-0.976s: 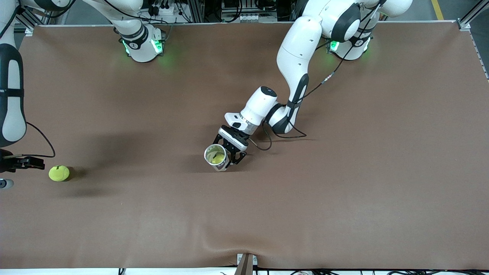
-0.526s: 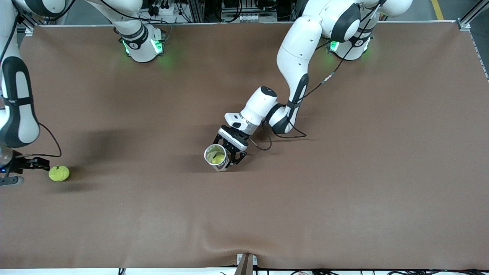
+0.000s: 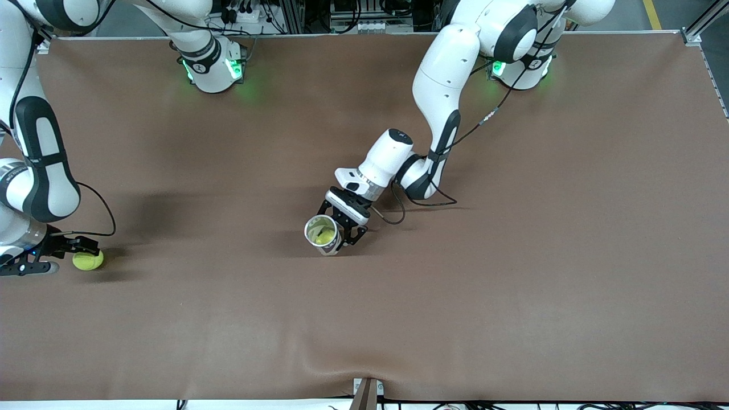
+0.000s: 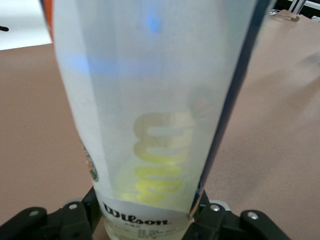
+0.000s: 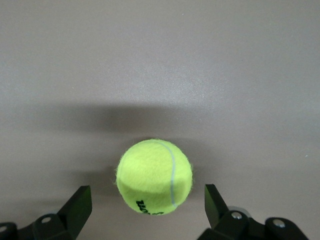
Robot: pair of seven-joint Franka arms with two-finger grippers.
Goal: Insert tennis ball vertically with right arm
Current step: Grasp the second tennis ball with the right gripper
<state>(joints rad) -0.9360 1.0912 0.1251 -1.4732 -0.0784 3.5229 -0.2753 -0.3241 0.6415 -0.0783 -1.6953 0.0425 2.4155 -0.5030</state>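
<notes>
Lying on the brown mat (image 3: 512, 285) close to the right arm's end of the table, the tennis ball (image 3: 88, 260) is a fuzzy yellow-green sphere with a pale curved seam, and small dark lettering near its underside is too small to read in the right wrist view. The right gripper (image 3: 80, 246) is low over the ball, its black fingers (image 5: 80, 207) spread wide on either side and not touching the felt. The right arm (image 3: 40, 171), glossy white with black joint bands and a thin black cable, comes down along that edge of the front view. The mat is matte and slightly rumpled, with a soft ridge along the edge nearest the front camera; around the ball it lies bare on every side.

Toward the middle of the table stands the can (image 3: 323, 234), a clear plastic tube held upright with its round mouth open upward and a yellow-green ball visible inside. The left gripper (image 3: 342, 230) is clamped on the can near its base, jaws narrowed against its wall. In the left wrist view the can (image 4: 150, 110) shows a translucent white sleeve with a dark stripe down one side, a large yellow logo running lengthwise and the word "Wilson" in black script near the fingers. The left arm (image 3: 444, 97) reaches down from its base, and the mat is unoccupied on toward its end of the table
</notes>
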